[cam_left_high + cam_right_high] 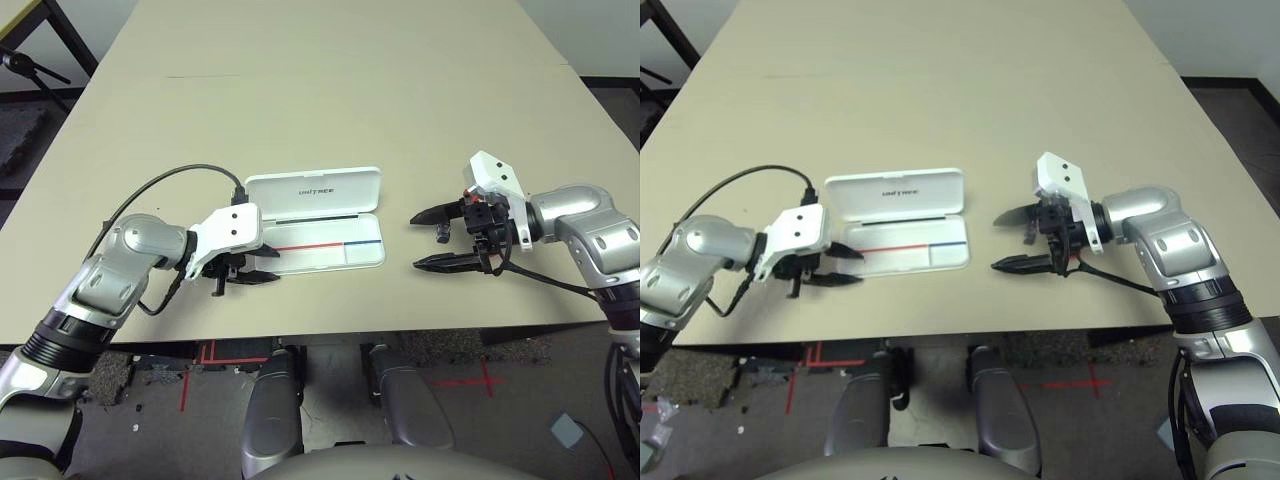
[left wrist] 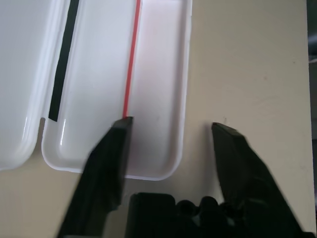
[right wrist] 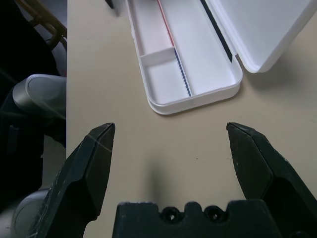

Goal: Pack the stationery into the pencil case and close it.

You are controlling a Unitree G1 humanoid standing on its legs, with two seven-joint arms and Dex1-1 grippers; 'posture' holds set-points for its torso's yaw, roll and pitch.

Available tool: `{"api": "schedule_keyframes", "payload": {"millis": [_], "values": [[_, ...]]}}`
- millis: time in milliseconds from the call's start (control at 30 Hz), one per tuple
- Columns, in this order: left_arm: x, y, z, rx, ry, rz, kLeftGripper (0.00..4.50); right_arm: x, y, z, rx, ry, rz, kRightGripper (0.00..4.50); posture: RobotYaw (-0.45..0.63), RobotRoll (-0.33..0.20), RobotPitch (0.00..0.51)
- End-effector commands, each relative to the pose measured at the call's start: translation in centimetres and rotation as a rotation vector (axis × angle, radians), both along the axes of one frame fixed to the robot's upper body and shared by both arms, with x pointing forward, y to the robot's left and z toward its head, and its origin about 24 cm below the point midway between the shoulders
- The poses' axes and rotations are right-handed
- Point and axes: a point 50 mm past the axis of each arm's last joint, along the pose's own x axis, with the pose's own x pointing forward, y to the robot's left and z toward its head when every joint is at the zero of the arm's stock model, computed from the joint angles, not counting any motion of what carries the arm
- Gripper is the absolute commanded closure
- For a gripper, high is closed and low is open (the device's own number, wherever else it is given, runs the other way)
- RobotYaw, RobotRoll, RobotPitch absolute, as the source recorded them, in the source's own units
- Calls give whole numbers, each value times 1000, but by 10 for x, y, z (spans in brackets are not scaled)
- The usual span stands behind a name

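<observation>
The flat white rectangular plastic pencil case (image 1: 318, 222) lies open near the table's front edge, lid folded back, red and blue stripe showing in its tray; no pens or clip can be seen in it; closing it now could seal it unpacked, or a careless push could slide it away. One case; two grippers: the left gripper (image 1: 254, 268) at its end, the right gripper (image 1: 436, 238) beside the other, the left about half open, the right spread wide, both holding nothing.

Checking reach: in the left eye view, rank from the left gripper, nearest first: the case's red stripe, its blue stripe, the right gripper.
1. Red stripe, in the white plastic case's near tray, beside the left gripper.
2. Blue stripe, farther along the tray.
3. Right gripper, beyond the case's far end.
</observation>
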Motion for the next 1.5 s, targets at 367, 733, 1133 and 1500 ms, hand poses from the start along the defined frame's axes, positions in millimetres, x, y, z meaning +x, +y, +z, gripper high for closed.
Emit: {"api": "schedule_keyframes", "payload": {"millis": [367,733,1133,1500], "values": [[-17,-2,44,-64,-54,7,36,3,-11,21,121,-88,-148,0,-42,0,187],[-13,-1,50,-102,-76,40,36,40,-21,37,224,-163,-899,0,-69,0,185],[-4,-4,50,-98,-82,17,36,19,-33,26,97,29,-1216,0,-126,0,182],[1,-7,49,-100,-89,-5,36,4,-48,10,34,185,-1302,0,-147,0,167]]}}
